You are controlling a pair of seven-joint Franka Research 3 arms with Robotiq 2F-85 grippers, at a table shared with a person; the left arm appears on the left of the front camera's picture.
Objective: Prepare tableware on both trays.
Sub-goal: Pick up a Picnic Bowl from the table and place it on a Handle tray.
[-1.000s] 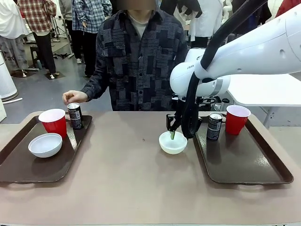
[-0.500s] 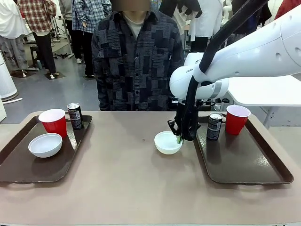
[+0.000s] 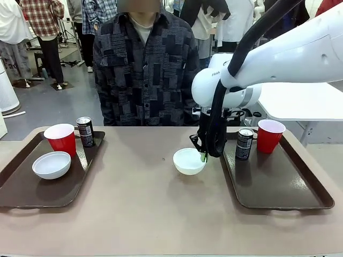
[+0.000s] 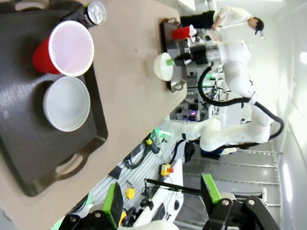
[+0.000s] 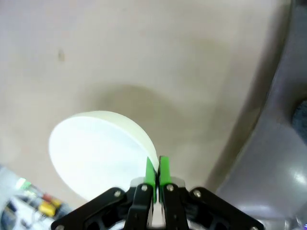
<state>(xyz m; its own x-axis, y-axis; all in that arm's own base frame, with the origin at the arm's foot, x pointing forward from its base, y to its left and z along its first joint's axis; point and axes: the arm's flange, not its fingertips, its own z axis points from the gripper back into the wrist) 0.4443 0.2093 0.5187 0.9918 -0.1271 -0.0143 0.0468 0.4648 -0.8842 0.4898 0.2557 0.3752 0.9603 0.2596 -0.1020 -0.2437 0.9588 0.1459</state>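
Busy hall behind; tan desk [image 3: 134, 209] carrying two brown trays. Left tray [image 3: 21, 187] complete: red cup [image 3: 60, 138], can [image 3: 84, 131], bowl [image 3: 51, 164]. Right tray [image 3: 278, 187] holding can [image 3: 244, 143] and cup [image 3: 269, 135], bowl lacking. Second bowl [image 3: 188, 160] mid-desk, just left of that tray, tilted, rim pinched by right tool [image 3: 204, 157], pads pressed together on it, presumably for lifting across. Left tool [image 4: 160, 199] spread, holding nothing, raised off to the side of the left tray.

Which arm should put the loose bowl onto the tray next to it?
The right. Its gripper is already shut on the rim of the bowl, beside the right tray. The left gripper hangs open off to the side of the left tray.
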